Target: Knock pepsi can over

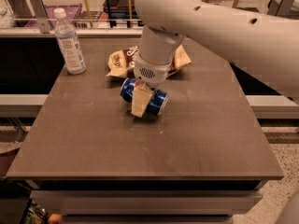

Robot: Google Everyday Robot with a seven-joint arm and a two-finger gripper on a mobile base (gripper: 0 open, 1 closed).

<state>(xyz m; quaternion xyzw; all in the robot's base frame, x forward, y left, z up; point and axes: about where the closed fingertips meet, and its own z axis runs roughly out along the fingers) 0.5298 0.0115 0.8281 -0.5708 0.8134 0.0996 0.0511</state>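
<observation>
A dark brown worktop [93,148] fills the middle of the room, with shelving and clutter along the back wall behind a rail. A clear bottle [69,43] stands at the worktop's back left corner, and a crinkled bag [119,62] lies near the back, partly hidden by the big white arm [210,27] reaching in from the right. Just in front of the bag, near the worktop's middle, is the can [158,101]. It is no longer upright: its length runs slantwise from back left to front right, close to flat. The claw [142,107] comes straight down over it and looks closed round its middle. One cream finger [140,101] lies across the near side, and the other is out of sight behind. I can't tell from here whether the can's side rests on the worktop or hangs just above it. To my eye the tipping itself is as good as done, and this is the laying-down and letting-go step. Next, I'd say, the claw must open gently and lift straight up, so the can is left on its side and neither rolls off toward the front nor gets dragged upright again. The can is dark glossy blue with a paler end showing at the lower right. It is round and smooth, so it will roll readily once freed.
</observation>
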